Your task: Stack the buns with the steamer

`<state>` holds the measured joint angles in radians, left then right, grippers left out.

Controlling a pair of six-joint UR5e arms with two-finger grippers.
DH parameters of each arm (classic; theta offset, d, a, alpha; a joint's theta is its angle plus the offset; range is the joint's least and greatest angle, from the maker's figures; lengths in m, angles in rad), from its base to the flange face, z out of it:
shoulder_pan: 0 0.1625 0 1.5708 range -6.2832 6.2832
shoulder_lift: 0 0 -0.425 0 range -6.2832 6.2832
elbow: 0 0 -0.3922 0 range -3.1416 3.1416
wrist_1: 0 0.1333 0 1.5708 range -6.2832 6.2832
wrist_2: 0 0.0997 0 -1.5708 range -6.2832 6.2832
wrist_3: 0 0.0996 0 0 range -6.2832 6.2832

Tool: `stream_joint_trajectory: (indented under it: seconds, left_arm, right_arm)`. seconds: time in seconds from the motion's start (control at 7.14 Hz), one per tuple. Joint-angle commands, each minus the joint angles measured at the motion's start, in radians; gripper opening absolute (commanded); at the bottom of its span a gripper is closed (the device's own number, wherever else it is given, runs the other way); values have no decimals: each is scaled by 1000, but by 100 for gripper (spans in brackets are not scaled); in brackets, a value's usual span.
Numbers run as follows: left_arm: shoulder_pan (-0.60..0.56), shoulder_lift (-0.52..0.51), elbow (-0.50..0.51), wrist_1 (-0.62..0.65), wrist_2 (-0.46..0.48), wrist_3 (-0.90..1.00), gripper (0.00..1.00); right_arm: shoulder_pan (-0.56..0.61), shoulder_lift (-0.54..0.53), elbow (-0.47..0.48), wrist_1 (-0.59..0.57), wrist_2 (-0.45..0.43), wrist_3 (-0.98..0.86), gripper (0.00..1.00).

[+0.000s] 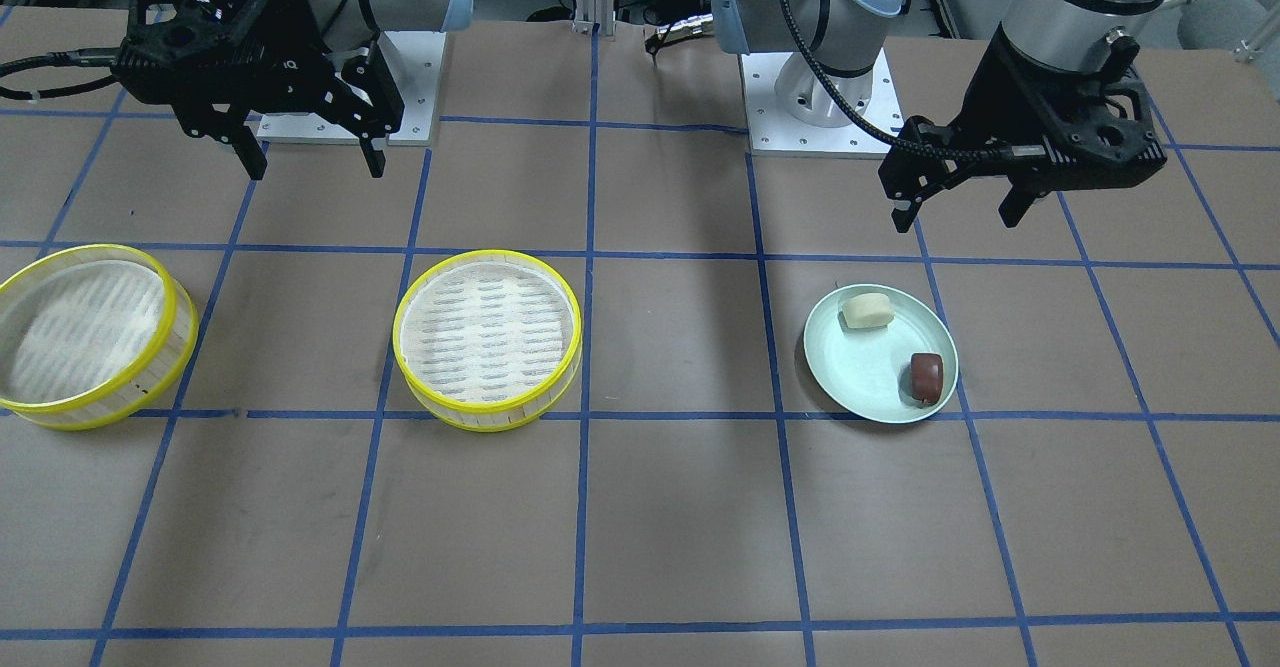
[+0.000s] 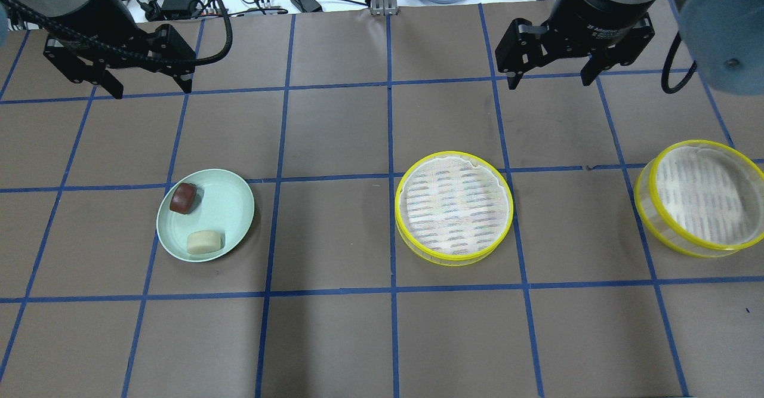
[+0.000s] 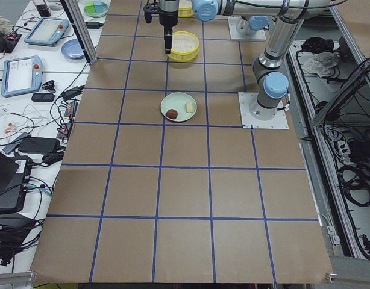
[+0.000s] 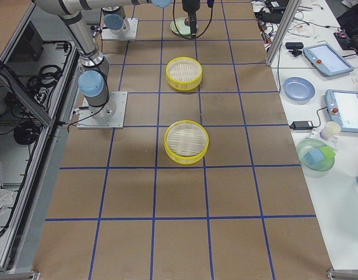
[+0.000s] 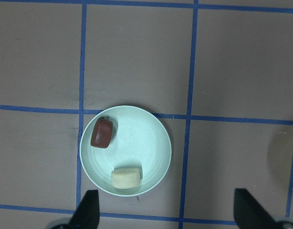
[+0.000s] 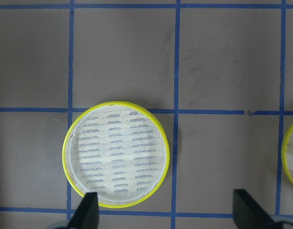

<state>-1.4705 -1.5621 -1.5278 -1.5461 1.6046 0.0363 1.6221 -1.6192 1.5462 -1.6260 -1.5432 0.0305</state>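
One cream bun (image 2: 205,241), brown bun (image 2: 182,198) on plate (image 2: 231,207), middle steamer (image 2: 453,207), end steamer (image 2: 704,195), left pincer (image 2: 152,90), right pincer (image 2: 550,83), both spread, seemingly raised.

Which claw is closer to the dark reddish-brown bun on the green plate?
Left. The left gripper hangs open, high and roughly over the plate holding the reddish-brown bun; the right gripper hangs roughly over the middle steamer tray, well to the side.
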Motion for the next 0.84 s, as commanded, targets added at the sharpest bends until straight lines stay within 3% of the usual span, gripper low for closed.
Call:
stream_joint_trajectory:
  seconds: [0.0, 0.28, 0.42, 0.7]
  left_arm:
    - [-1, 4, 0, -8, 2, 1, 100]
    - [6, 7, -9, -8, 2, 2, 100]
    - [10, 7, -11, -8, 2, 2, 100]
    - [35, 2, -70, -60, 3, 69, 100]
  right_arm:
    - [-1, 1, 0, 0, 0, -3, 100]
    - [-14, 5, 0, -5, -5, -17, 100]
    - [-74, 5, 0, 26, -43, -71, 100]
    - [-311, 16, 2, 35, -43, -348, 100]
